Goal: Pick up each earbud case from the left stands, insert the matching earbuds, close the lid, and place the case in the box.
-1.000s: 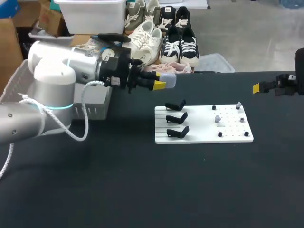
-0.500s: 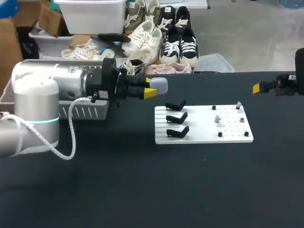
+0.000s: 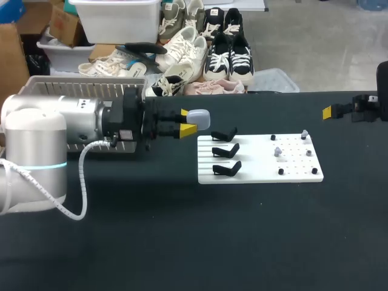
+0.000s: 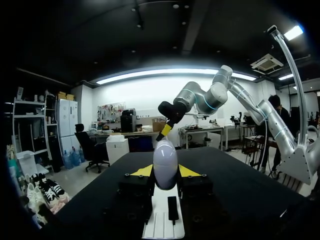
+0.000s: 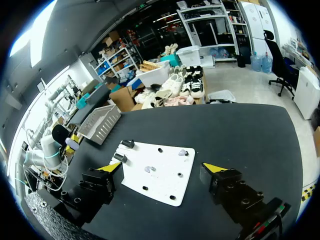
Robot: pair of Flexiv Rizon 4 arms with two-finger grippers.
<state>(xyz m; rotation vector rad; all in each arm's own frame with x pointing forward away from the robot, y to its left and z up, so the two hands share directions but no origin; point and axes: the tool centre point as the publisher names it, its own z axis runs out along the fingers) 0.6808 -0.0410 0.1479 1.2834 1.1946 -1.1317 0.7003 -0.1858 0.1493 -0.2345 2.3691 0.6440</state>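
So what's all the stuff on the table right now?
table: one, black, under everything
basket: one, pale grey, table's far left edge
board: one, white, middle of table
stands: three, black, board's left part, empty
pegs: four, dark, board's right part
pale pieces: two, whitish, among the pegs
earbud case: one, pale lilac, held just left of the board
left arm: one, silver, jaws shut on the earbud case
right arm: one, dark, table's right edge, jaws open

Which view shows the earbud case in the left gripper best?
Left wrist view: the earbud case sits large and central, clamped in the left gripper. Head view shows it small, side-on; right wrist view, barely a speck.
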